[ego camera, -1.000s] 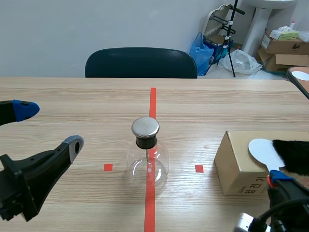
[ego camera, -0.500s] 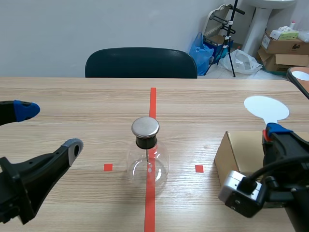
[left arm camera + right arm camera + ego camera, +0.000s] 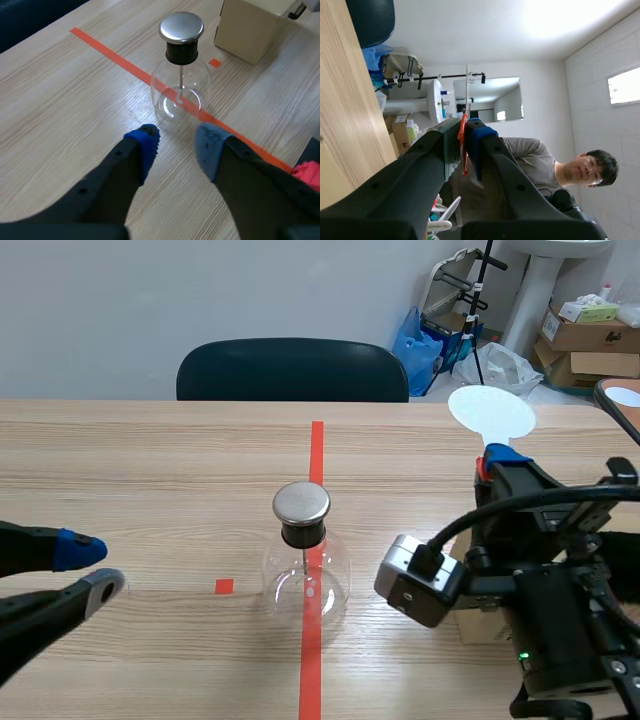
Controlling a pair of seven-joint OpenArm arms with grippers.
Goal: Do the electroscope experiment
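Black arms (image 3: 560,640) carry blue and grey pads (image 3: 145,142)

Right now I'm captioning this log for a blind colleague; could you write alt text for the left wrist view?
A round glass electroscope flask with a black stopper and flat metal cap stands upright on the orange-red tape line, just ahead of the closing left gripper. A cardboard box sits on the wooden table beyond it.

Clear glossy glass in the flask (image 3: 305,585), brushed metal on its cap (image 3: 301,502). Pale matt wood grain across the table (image 3: 150,500). Matt cardboard for the box (image 3: 245,30). Smooth white paddle (image 3: 491,411).
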